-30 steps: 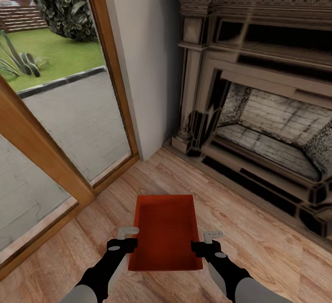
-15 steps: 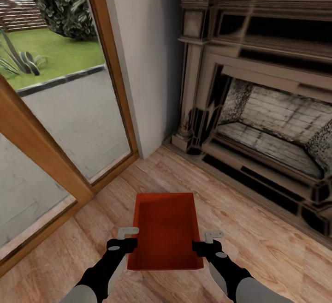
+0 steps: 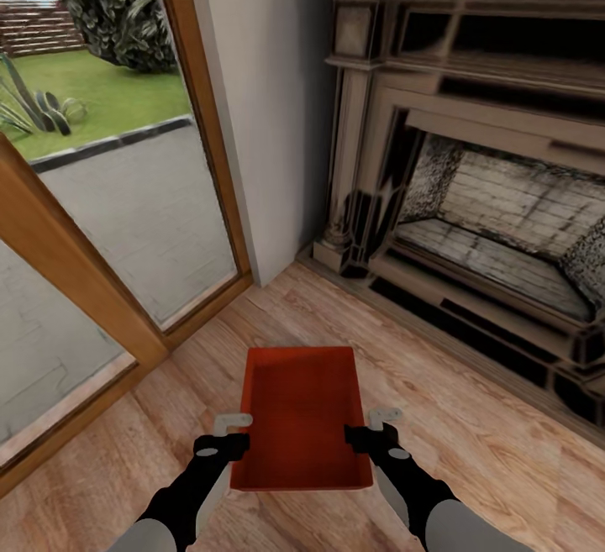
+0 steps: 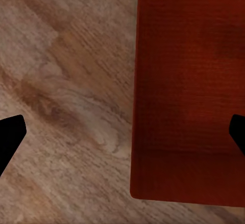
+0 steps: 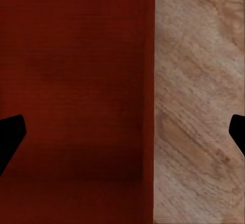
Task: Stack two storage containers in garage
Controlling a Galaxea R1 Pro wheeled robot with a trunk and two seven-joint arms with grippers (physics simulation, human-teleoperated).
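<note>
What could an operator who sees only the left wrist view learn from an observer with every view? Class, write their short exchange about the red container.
Operator: Where is the right claw?
Observer: The right claw is at the container's long side opposite the left claw, jaws open across that wall.
Operator: What lies ahead of the container?
Observer: A fireplace stands beyond it, across the wood floor.
</note>
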